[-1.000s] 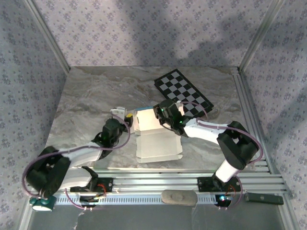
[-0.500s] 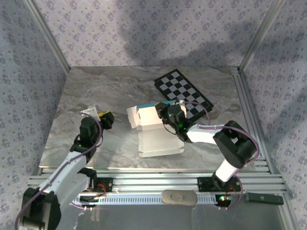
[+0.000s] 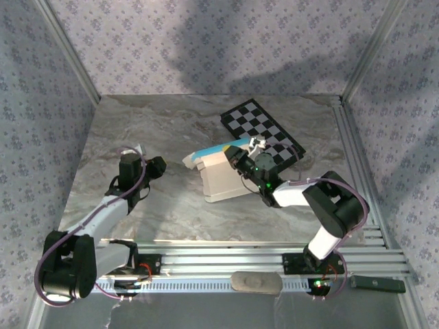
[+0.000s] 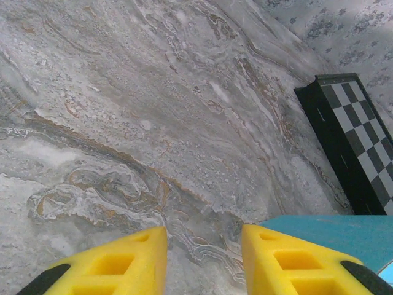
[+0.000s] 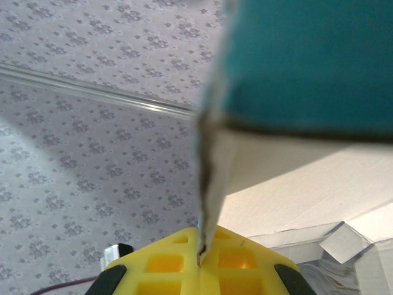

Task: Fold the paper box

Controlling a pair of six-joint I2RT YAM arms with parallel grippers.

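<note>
You're looking down at the grey marbled surface (image 4: 153, 110). Your left gripper (image 4: 204, 246) shows two yellow fingers (image 4: 123, 267) at the bottom edge, standing apart with bare surface in the gap. A turquoise face of the paper box (image 4: 331, 228) sits just beyond the right-hand finger; you can't tell whether they touch. The black-rimmed checkerboard (image 4: 356, 135) lies along the right edge, and the patterned wall (image 4: 344, 31) rises top right.

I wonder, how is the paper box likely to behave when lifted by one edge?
Probably floppy: the paper box is thin sheet, pinched edge-on in the right hand. Likely light, since that single pinch tilts it up. Its flaps may swing.
</note>
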